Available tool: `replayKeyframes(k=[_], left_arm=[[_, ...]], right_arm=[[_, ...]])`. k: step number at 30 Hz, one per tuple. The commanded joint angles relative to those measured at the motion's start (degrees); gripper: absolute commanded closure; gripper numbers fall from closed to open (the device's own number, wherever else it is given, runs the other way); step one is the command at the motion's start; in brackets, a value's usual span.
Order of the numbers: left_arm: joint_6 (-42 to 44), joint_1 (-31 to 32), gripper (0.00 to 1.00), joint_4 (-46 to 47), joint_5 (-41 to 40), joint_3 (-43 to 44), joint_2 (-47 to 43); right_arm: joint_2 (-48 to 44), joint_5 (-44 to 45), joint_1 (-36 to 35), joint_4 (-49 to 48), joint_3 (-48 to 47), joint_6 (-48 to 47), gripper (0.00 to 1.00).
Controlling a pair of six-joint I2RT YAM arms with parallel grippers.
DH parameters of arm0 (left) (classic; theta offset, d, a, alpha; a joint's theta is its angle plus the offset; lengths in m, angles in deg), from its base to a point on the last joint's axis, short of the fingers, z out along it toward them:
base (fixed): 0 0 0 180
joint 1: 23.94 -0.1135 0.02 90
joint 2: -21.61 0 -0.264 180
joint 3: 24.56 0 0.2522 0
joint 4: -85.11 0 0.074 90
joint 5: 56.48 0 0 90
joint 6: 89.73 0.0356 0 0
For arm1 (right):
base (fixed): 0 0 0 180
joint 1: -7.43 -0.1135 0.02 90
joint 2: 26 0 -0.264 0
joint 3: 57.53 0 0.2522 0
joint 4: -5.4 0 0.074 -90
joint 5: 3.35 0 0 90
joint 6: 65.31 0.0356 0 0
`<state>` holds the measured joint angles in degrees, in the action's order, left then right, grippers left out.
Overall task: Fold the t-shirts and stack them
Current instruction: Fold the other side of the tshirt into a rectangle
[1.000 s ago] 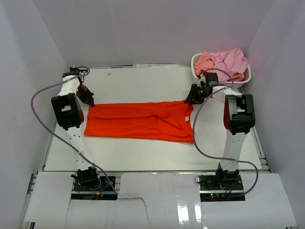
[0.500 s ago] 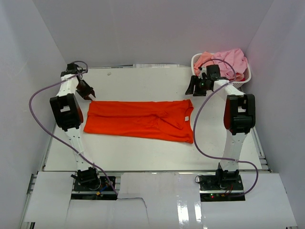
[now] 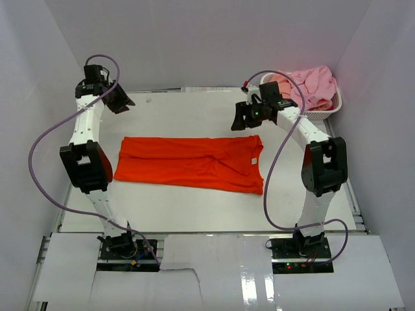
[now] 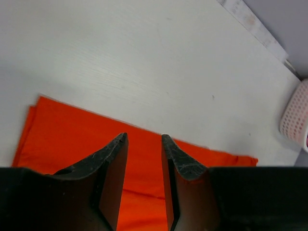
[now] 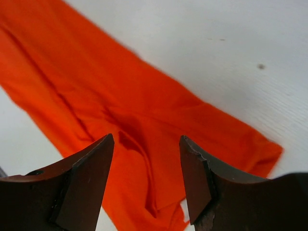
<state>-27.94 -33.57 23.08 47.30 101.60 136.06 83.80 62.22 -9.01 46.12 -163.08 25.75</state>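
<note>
Orange-red cloth t-shirt (image 3: 191,162) lying folded into long flat strip across middle of white table (image 3: 188,113). Left gripper (image 3: 120,101) hovering over far-left corner, fingers narrowly parted, empty. Right gripper (image 3: 242,117) hovering behind shirt's far edge, fingers wide, empty.

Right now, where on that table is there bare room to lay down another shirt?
Two bare strips of table: one between the orange t-shirt and the back wall, under the left gripper and right gripper, and one nearer the arm bases. The far right corner is crowded: a basket of pink shirts.
</note>
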Motion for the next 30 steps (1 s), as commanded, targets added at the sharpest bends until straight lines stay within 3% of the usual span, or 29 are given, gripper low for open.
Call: replayKeyframes(k=[1,8,17,30], left_arm=[[3.2,2.4,0.55,3.2,8.4,-6.5,-3.9],[4.2,6.6,0.55,6.7,15.5,-12.5,-0.6],[2.7,16.6,0.55,8.6,18.9,-8.7,10.1],[2.7,18.5,0.55,11.5,26.8,-8.6,12.9]], right_arm=[[-3.0,-9.0,-0.4,0.6,3.3,-2.8,0.37],[-2.8,-9.8,-3.0,-0.2,6.4,-2.5,0.37],[0.5,-11.9,-6.8,-2.5,10.5,-4.8,0.39],[7.8,-13.0,-7.1,-3.7,7.0,-8.8,0.40]])
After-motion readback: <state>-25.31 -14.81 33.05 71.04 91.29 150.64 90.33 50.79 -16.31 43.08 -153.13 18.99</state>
